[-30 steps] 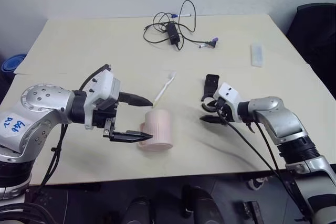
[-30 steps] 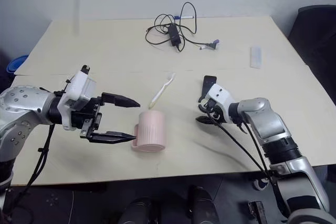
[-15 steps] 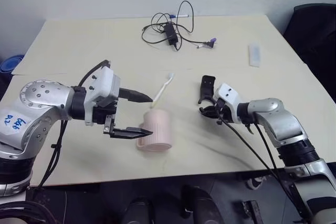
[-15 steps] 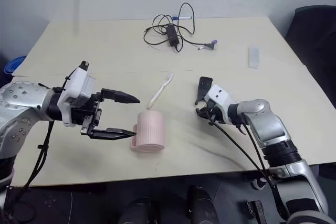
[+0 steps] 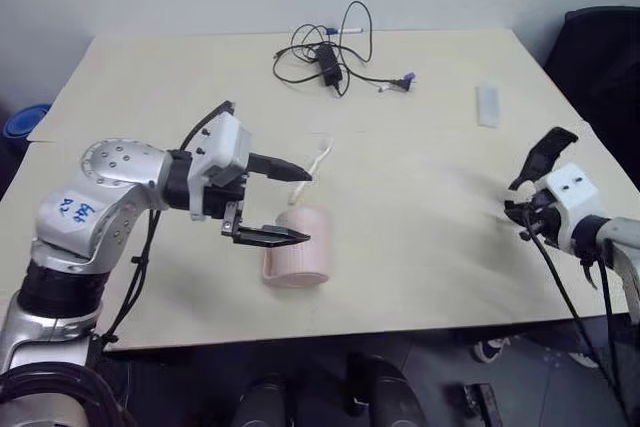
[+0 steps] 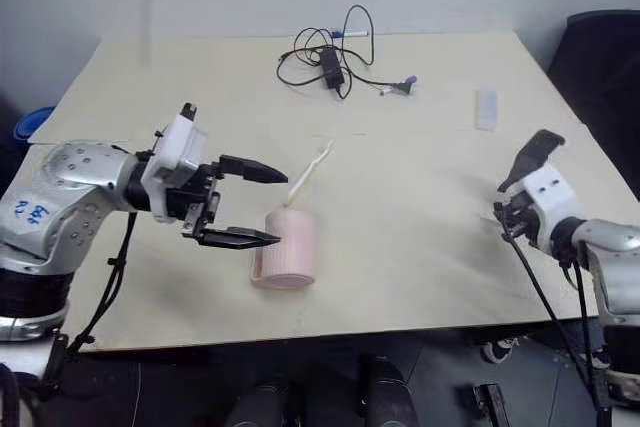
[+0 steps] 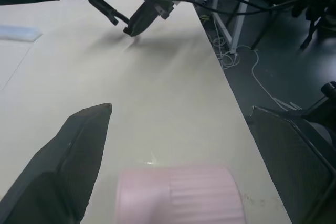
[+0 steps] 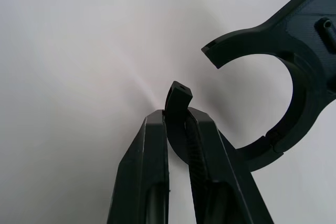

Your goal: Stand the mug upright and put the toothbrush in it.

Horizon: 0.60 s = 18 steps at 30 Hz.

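The pale pink mug [image 5: 297,249] lies on its side near the table's front middle, its ribbed wall showing in the left wrist view [image 7: 178,192]. My left gripper [image 5: 300,205] is open, its two black fingers spread just above the mug's far end, one finger [image 7: 79,150] beside the mug. The white toothbrush [image 6: 310,172] lies flat just beyond the mug, partly behind my upper finger. Far off at the table's right edge, my right gripper [image 5: 516,211] is shut on a black C-shaped holder, its fingers [image 8: 157,171] gripping one end.
A tangle of black cable with an adapter [image 5: 327,55] and a blue-tipped pen [image 5: 340,30] lie at the back. A small white bar [image 5: 488,105] sits at the back right. A dark chair [image 5: 600,47] stands off the right corner.
My right arm has swung away from the middle to the table's right edge and its gripper has shut. My left gripper has edged closer over the mug. Mug and toothbrush have stayed put.
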Motion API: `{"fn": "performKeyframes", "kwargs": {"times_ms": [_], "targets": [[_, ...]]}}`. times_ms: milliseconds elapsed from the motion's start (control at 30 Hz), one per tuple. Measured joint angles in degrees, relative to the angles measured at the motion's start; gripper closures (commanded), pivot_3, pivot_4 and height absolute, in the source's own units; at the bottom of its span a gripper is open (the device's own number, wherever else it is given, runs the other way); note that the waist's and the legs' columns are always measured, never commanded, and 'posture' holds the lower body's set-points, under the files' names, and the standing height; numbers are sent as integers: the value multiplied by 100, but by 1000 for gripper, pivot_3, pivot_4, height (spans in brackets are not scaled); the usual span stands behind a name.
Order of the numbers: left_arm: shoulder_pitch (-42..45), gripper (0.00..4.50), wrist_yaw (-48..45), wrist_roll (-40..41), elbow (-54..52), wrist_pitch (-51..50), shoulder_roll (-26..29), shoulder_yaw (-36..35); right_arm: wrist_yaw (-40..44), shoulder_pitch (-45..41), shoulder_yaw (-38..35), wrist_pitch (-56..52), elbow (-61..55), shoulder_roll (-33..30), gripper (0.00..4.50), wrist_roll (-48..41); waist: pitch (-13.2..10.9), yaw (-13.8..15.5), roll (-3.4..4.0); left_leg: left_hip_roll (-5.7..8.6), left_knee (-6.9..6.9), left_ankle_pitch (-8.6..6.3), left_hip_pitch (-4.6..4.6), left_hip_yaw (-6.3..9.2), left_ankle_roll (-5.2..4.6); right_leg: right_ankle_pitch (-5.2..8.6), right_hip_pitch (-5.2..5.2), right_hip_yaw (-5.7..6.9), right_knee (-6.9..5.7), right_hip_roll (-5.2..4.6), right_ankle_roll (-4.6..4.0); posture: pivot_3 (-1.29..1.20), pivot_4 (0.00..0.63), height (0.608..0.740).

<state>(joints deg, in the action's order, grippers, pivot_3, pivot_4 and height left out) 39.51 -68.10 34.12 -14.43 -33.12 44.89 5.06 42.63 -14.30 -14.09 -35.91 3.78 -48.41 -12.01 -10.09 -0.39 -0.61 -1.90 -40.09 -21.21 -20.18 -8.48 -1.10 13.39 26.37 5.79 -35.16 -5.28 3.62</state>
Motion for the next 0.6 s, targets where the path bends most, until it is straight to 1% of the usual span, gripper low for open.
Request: {"fn": "performKeyframes", "kwargs": {"times_ms": [67,100,300,367,433,500,600], "targets": [[72,0,-51,-50,108,33,-38,48,-115,-3,-51,-15,34,79,3584,-33,0,-1,1,0,0,0,0,1,0,0,0,1,-12,-1,0,0,150,740],[94,0,-73,-66,164,53,-52,49,-164,-7,-87,-36,78,125,3395,-59,0,10,1,0,-1,0,0,2,0,0,0,1,-11,-1,0,0,150,740],[116,0,-167,-113,270,61,-65,47,-232,-115,-275,-279,207,164,1463,-284,-1,31,3,1,-1,2,-3,6,-3,0,0,2,-9,-8,1,0,150,740],[111,0,-144,-46,176,-52,-67,21,-196,-100,-342,-370,123,51,695,-337,-1,37,3,-1,-1,2,-5,8,-4,0,0,3,-9,-10,1,0,150,740],[14,0,-66,55,6,-185,-65,-83,20,19,-426,-476,-110,-279,103,-439,-5,38,12,-3,1,2,-5,9,-5,-1,1,1,-8,-14,2,0,150,740],[-225,0,16,121,-163,-307,21,-202,357,71,-513,-629,-458,-602,103,-653,-5,32,14,-7,1,2,-4,10,-5,-1,0,3,-6,-10,2,0,150,740],[-719,0,226,306,-435,-721,252,-460,1038,90,-689,-1105,-1215,-1014,103,-1359,-6,-16,14,-31,4,1,0,8,-1,0,1,-1,-5,0,0,0,150,740]]}}
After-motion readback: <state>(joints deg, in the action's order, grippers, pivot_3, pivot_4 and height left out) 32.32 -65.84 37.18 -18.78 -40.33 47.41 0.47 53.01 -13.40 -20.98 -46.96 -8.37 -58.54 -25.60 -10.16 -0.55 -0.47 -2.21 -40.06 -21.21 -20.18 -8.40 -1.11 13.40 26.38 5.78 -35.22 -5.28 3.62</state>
